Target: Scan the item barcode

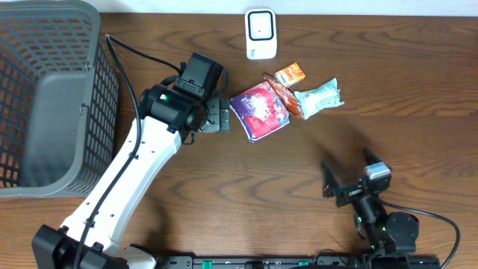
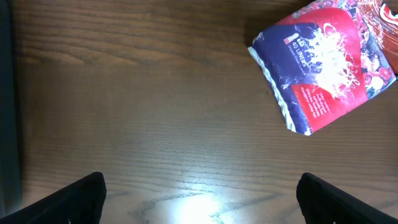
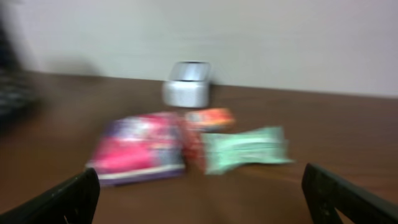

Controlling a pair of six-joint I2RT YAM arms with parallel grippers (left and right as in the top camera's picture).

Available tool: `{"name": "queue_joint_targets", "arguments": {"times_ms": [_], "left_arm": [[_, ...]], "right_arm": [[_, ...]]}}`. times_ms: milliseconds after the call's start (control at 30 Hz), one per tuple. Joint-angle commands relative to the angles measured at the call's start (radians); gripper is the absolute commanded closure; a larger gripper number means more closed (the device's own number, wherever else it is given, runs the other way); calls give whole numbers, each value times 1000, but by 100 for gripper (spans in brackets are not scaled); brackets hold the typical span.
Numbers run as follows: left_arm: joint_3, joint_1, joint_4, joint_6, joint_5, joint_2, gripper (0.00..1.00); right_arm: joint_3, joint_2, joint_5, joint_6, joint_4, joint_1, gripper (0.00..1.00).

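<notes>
Brown wooden table (image 1: 418, 90) from overhead: the left gripper (image 1: 226, 118) has its jaws spread wide with nothing between them. It points at the purple-and-red packet (image 1: 259, 110) from just beside it, without touching. The right gripper (image 1: 349, 170) is also wide open and empty, well apart from the packet. A white scanner (image 1: 261, 33) stands beyond the packet at the table's far edge. An orange sachet (image 1: 290, 74) and a mint-green wrapper (image 1: 319, 97) lie against the packet's other side.

Left wrist view: both fingers (image 2: 81, 199) are parted over bare wood, with the packet (image 2: 323, 68) ahead and off to one side.

Right wrist view, blurred: the open fingers (image 3: 68, 202) frame the packet (image 3: 140, 152), with the scanner (image 3: 186, 84) behind it.
</notes>
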Motion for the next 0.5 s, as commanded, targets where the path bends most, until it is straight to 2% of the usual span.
{"name": "queue_joint_targets", "arguments": {"times_ms": [0, 233, 467], "left_arm": [[-2, 0, -6, -5, -20, 0, 2], [-2, 0, -6, -5, -20, 0, 2], [-2, 0, -6, -5, -20, 0, 2]], "right_arm": [[-1, -5, -302, 263, 39, -5, 1], [-1, -5, -338, 621, 78, -5, 1], [-1, -5, -265, 783, 77, -5, 1]]}}
